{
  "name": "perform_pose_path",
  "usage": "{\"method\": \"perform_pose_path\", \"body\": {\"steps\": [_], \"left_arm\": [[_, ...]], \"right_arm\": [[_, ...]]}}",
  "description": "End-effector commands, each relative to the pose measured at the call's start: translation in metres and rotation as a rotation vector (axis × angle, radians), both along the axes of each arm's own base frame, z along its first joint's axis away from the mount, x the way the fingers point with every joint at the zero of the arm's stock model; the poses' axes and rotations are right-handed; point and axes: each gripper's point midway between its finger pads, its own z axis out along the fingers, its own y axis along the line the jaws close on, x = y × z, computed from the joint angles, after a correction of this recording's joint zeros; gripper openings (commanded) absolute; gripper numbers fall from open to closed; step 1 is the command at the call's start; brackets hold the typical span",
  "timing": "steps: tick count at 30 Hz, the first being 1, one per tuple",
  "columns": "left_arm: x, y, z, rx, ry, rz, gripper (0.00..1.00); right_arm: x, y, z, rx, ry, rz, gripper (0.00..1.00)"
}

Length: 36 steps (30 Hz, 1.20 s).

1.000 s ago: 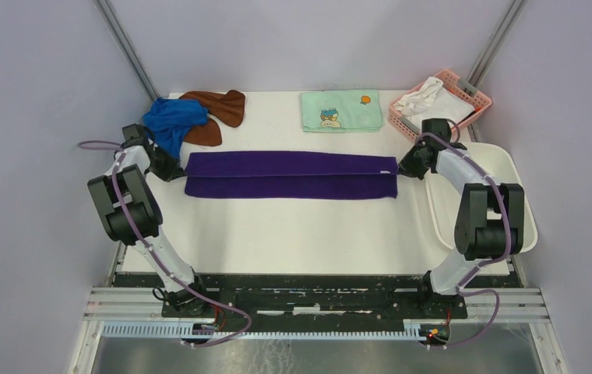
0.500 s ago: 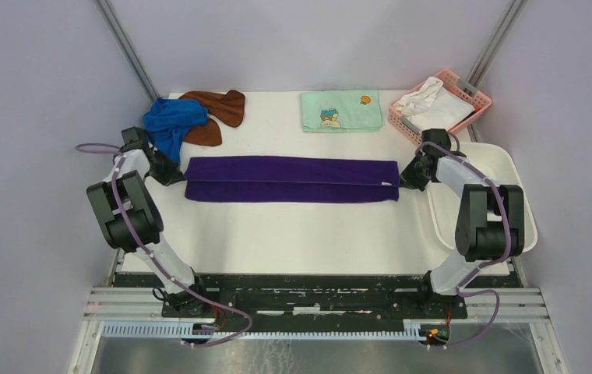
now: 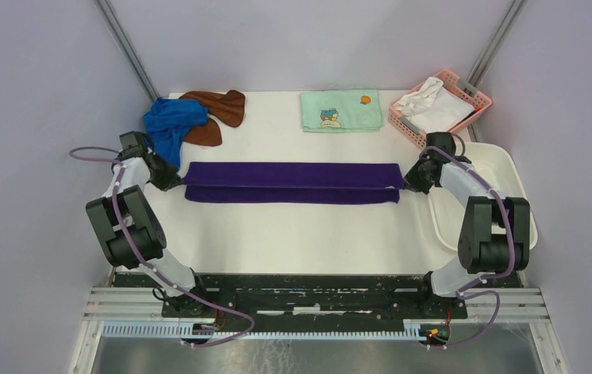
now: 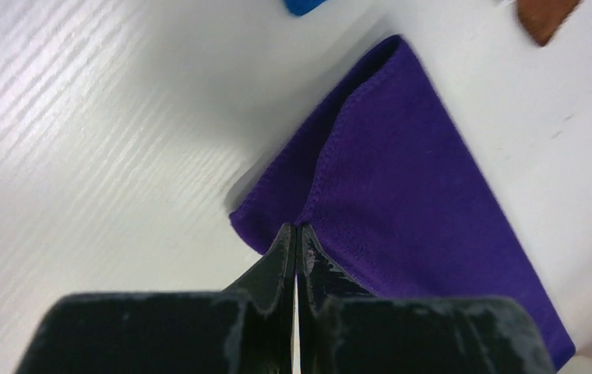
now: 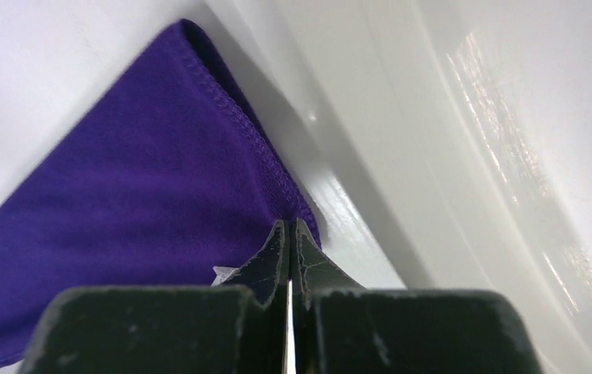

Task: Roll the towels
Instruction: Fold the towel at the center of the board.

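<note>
A purple towel (image 3: 291, 182) stretched across the counter (image 3: 293, 234) — left fingers (image 4: 283, 248) and right fingers (image 5: 277, 243) clamped tight on opposite ends.

Both arms extended forward, elbows bent, wrists low; left gripper (image 3: 176, 180) and right gripper (image 3: 407, 185) pinched closed, facing inward

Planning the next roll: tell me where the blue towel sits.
In the top view, the blue towel lies crumpled at far left, overlapping the brown towel, just beyond the left end of the purple towel.
</note>
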Motion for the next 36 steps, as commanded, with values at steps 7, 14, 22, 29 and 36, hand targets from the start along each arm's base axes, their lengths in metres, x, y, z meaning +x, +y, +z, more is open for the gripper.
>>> {"method": "perform_pose_path", "body": {"steps": [7,14,22,29,36], "left_arm": [[-0.03,0.0,-0.057,0.009,0.124,0.007,0.03],[-0.035,0.005,-0.068,0.027,0.169,0.013,0.03],[-0.031,0.014,-0.05,0.081,0.138,0.033,0.06],[-0.025,0.014,-0.037,0.084,0.097,0.035,0.1],[-0.022,0.012,-0.02,0.096,0.052,0.05,0.22]], "right_arm": [[-0.014,-0.007,-0.047,-0.013,0.096,-0.032,0.0],[-0.02,-0.007,-0.056,-0.018,0.131,-0.024,0.01],[-0.022,-0.006,-0.042,-0.023,0.121,0.006,0.1],[-0.024,-0.002,-0.022,-0.014,0.095,0.052,0.27],[-0.03,0.0,0.01,-0.044,0.045,0.122,0.4]]}}
